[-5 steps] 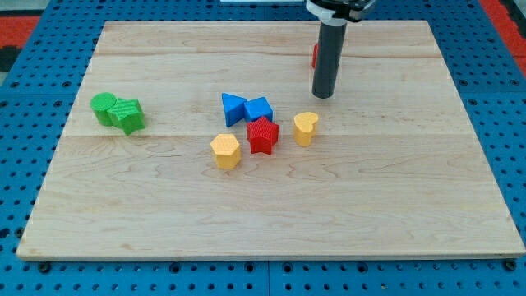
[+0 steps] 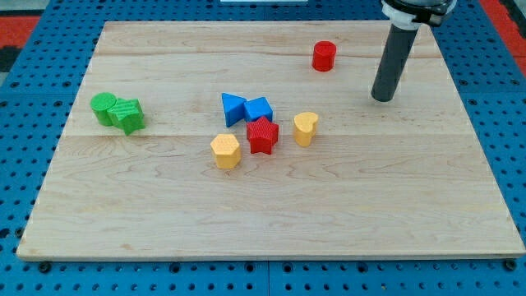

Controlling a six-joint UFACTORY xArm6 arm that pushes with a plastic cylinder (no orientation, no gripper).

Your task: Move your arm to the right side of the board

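My tip rests on the wooden board in its upper right part. The rod rises toward the view's top. A red cylinder stands up and to the left of the tip, apart from it. A yellow heart-shaped block lies down and to the left of the tip. No block touches the tip.
A cluster sits near the middle: a blue triangle, a blue block, a red star and a yellow hexagon. Two green blocks touch each other at the view's left. Blue pegboard surrounds the board.
The rod has moved to the view's right, away from the red cylinder, which it hid before and which now shows fully. The blocks have not moved.
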